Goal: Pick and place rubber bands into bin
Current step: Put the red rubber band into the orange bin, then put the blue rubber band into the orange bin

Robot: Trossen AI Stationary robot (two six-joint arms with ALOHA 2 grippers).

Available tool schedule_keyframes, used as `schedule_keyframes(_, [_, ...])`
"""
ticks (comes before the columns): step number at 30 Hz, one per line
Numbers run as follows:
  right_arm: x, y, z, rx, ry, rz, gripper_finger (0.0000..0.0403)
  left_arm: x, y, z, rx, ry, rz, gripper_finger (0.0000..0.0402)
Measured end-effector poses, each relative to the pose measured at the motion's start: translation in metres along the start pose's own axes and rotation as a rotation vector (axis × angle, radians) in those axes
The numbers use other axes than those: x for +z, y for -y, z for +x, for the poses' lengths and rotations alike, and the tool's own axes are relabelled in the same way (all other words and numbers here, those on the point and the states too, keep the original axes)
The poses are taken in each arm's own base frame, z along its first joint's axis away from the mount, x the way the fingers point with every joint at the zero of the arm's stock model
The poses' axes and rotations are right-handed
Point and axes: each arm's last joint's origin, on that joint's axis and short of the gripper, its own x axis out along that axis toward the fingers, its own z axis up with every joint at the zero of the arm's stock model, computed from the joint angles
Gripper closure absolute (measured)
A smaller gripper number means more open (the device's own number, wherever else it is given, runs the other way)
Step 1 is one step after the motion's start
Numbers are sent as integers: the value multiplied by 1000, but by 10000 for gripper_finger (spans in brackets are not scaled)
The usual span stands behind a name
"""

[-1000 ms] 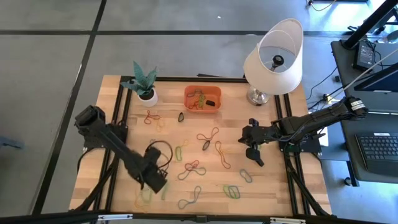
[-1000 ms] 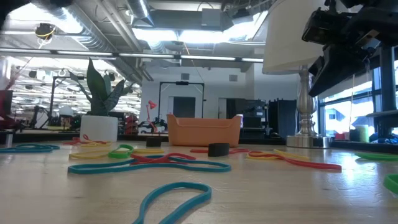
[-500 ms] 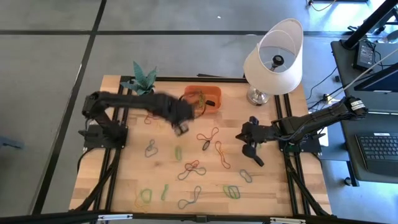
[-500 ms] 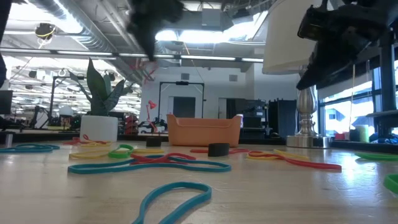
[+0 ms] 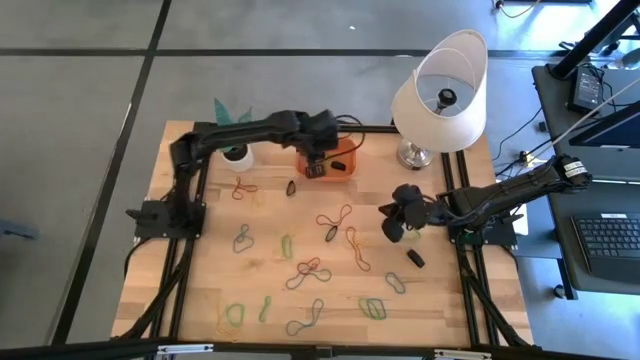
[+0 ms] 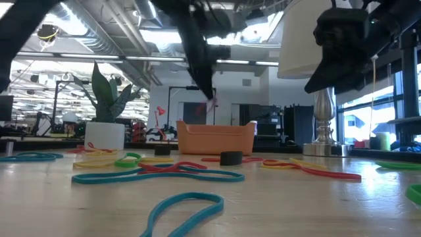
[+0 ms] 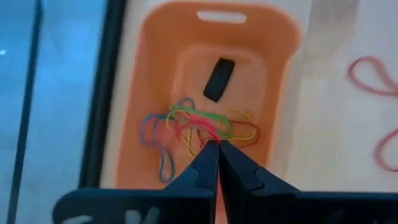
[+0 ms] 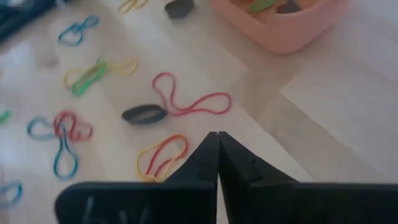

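While the left gripper (image 5: 318, 163) hangs over the bin (image 5: 340, 148) at the table's far edge, fingers pinched on a red rubber band (image 6: 209, 105), delivery is in hand. Release follows. Right gripper (image 5: 397, 222), closed and empty, waits right of the scattered bands (image 5: 334, 219).

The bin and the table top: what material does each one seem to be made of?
The bin looks like moulded plastic with a smooth, slightly matt orange finish: its corners are rounded, its walls are of one piece, and a slot handle is cut in one end. The table top looks like pale wood in glued strips, with visible grain and seams, probably sealed.
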Motion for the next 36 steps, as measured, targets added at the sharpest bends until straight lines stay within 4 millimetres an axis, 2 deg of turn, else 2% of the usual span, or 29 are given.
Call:
schedule_keyframes(6, [3, 3, 2, -24, 16, 164, 394, -10, -10, 62, -39, -142, 74, 400])
schedule_keyframes(9, [5, 5, 4, -36, 21, 202, 394, -16, -14, 81, -49, -184, 99, 400])
schedule_keyframes(12, [6, 6, 6, -45, 25, 211, 394, -18, -16, 88, -52, -196, 100, 397])
schedule_keyframes(15, [6, 7, 9, -59, 22, 213, 394, -16, -17, 89, -46, -180, 61, 380])
schedule_keyframes(21, [2, 7, 17, -86, 0, 195, 394, -15, -17, 89, -38, -177, 55, 315])
schedule_keyframes(27, [-2, 6, 24, -110, -21, 175, 394, -12, -16, 82, 64, -221, 24, 264])
schedule_keyframes(32, [-2, 6, 25, -113, -25, 155, 394, 2, -14, 58, 48, -226, -90, 260])
schedule_keyframes(36, [-3, 5, 25, -77, -70, 63, 394, 6, -7, 37, -38, -193, -207, 286])
